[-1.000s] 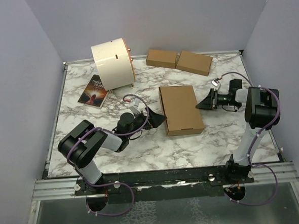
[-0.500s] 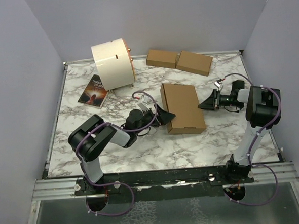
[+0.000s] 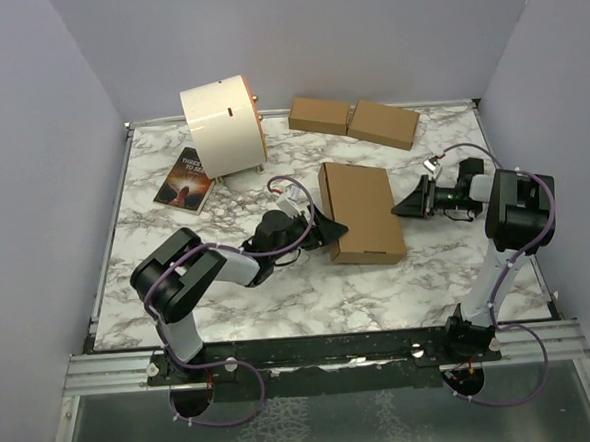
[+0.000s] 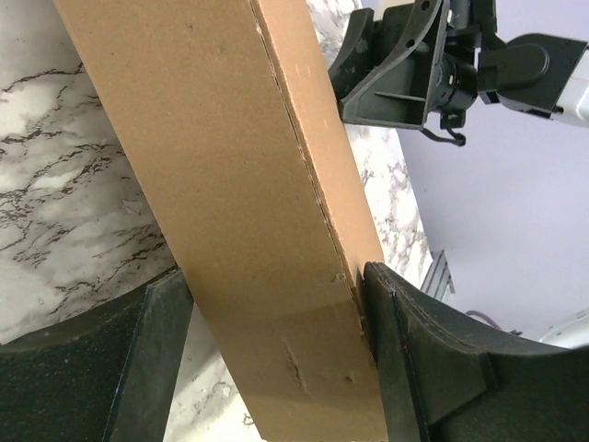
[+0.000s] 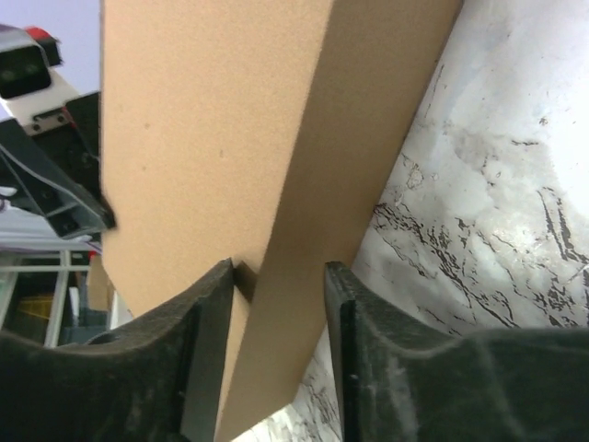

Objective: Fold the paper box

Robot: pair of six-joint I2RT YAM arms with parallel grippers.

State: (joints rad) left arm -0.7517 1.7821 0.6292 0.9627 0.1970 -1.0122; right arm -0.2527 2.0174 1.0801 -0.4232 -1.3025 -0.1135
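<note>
Two paper box (image 3: 359,207) edges: left fingers (image 4: 433,368) tight around one, right fingers (image 5: 386,368) unclear.

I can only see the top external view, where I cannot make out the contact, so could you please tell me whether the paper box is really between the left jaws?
Observer: Yes. In the left wrist view the paper box runs between the left jaws; one finger touches its side, and a sliver of the marble table shows beside the other.
Operator: Thank you. And the right jaws?
Observer: In the right wrist view the box's thin edge fills the gap between them; whether they squeeze, I cannot tell.
Operator: Any damage to the cardboard?
Observer: Small dents mark its face close to the left jaws.
</note>
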